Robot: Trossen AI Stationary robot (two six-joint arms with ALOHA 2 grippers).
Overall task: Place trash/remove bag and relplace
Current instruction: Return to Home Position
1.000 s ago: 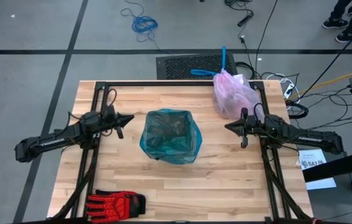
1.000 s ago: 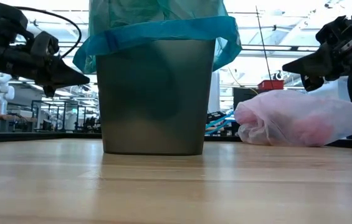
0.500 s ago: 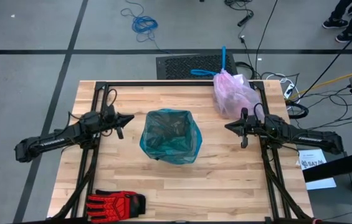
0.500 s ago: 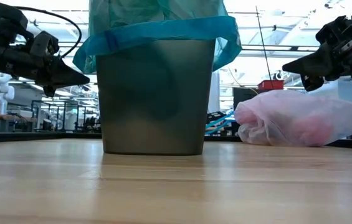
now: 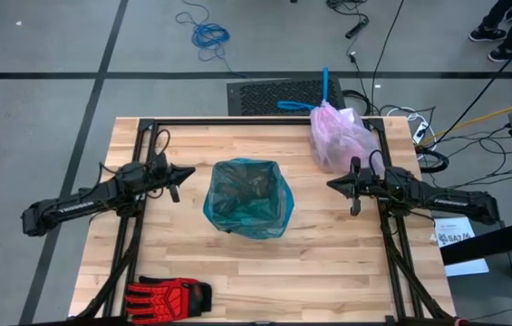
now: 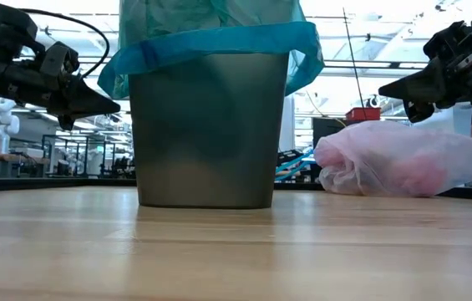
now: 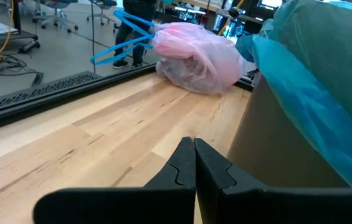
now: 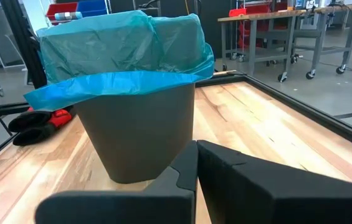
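Bin (image 6: 206, 134): dark, stood upright on the wooden table (image 5: 328, 258), lined with a teal bag (image 5: 248, 197) folded over its rim. Pink bag (image 5: 339, 138): laid on the table behind and right of the bin, apart from it. Left gripper (image 5: 188, 173): held left of the bin, jaws pressed together, empty. Right gripper (image 5: 332, 184): held right of the bin, jaws likewise together. Red glove (image 5: 167, 294): laid in front-left of the bin.
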